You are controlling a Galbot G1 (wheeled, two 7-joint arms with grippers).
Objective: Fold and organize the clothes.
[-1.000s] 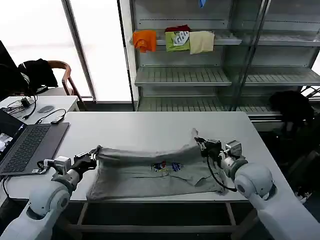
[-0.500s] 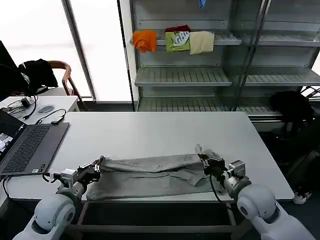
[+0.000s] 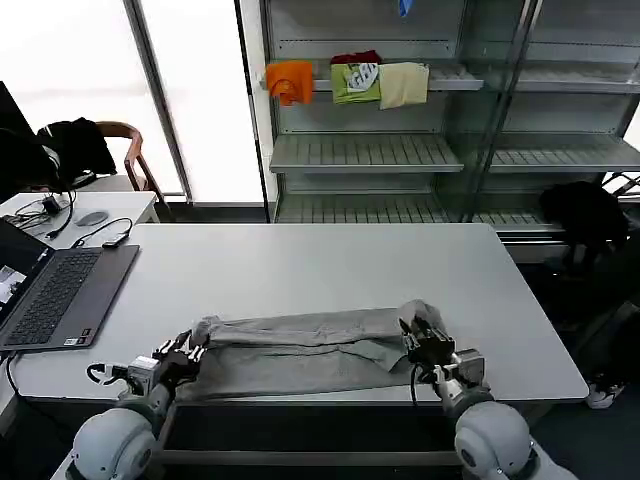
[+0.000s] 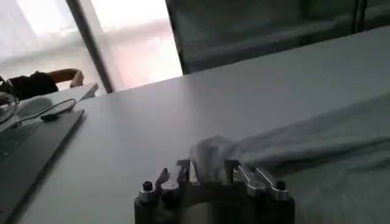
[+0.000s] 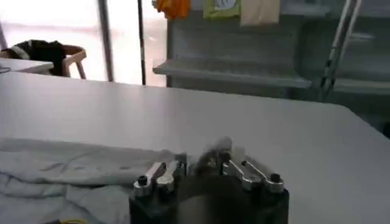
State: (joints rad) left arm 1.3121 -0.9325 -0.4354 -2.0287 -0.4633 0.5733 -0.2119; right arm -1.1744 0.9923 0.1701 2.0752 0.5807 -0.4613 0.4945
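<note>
Pinching both ends of the light grey soft cotton shirt [image 3: 300,345] with closed jaws, left gripper [image 3: 187,352] and right gripper [image 3: 420,342] lay the fold on the white worktop [image 3: 300,265]; releasing probably comes next.

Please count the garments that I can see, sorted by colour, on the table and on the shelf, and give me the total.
Grey shirt on the table, held at its ends by the left gripper and the right gripper: 1
Orange garment on the shelf: 1
Green garment on the shelf: 1
Cream garment on the shelf: 1
Dark red garment on the shelf: 1
Blue garment on the shelf: 1
Total: 6
</note>
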